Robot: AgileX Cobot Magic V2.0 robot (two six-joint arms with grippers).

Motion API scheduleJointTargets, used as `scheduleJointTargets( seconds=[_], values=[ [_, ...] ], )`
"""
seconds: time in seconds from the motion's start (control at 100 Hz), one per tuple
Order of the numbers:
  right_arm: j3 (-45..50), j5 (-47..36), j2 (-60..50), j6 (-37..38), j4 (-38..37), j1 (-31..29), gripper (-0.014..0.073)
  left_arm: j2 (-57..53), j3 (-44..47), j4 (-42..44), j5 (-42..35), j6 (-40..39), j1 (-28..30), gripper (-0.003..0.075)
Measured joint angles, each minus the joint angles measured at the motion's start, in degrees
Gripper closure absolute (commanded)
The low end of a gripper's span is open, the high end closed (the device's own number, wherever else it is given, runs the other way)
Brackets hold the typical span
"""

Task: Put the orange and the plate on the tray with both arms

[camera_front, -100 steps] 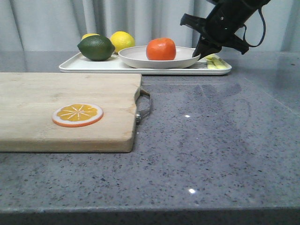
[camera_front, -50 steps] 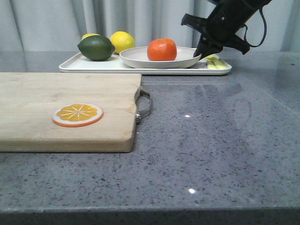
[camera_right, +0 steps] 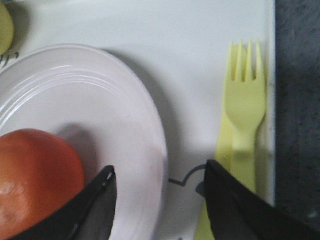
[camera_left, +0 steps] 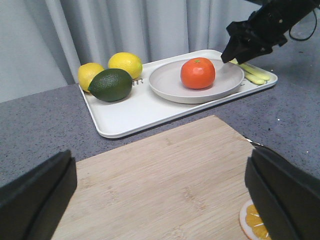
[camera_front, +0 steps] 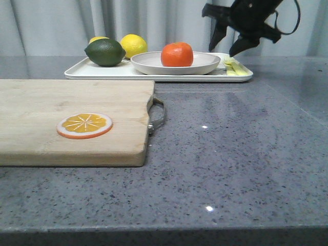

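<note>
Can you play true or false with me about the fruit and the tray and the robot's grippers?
1. The orange sits on the plate. True.
2. The plate is on the wooden cutting board. False: it sits on the tray.
3. The right gripper is squeezing the plate. False: it is open and lifted above the plate's rim, holding nothing.
4. A yellow fork lies on the tray beside the plate. True.
5. The orange slice is on the tray. False: it lies on the cutting board.
6. The left gripper is open above the cutting board. True.
</note>
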Motion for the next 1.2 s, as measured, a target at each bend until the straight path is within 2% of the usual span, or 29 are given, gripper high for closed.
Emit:
scheduleJointTargets(
  seconds=[0.27, 0.47, 0.64, 1.01, 1.2],
  values=[
    [0.09, 8.5, -13.92, -0.43, -13.98, 0.0, 0.0173, 0.0, 0.0, 0.0, 0.0, 0.0, 0.0, 0.006],
    [6.81, 10.54, -27.57, -2.54, -16.12, 0.0, 0.0173, 0.0, 0.0, 0.0, 0.0, 0.0, 0.0, 0.006],
    [19.85, 8.99, -41.4, -4.11, -16.32, 0.0, 0.0174, 0.0, 0.0, 0.0, 0.0, 0.0, 0.0, 0.006],
    [58.18, -2.71, -75.67, -4.33, -16.72, 0.0, 0.0174, 0.0, 0.0, 0.0, 0.0, 0.0, 0.0, 0.006],
    [72.21, -9.02, -90.43, -4.33, -16.72, 0.0, 0.0174, 0.0, 0.0, 0.0, 0.0, 0.0, 0.0, 0.006]
  ],
)
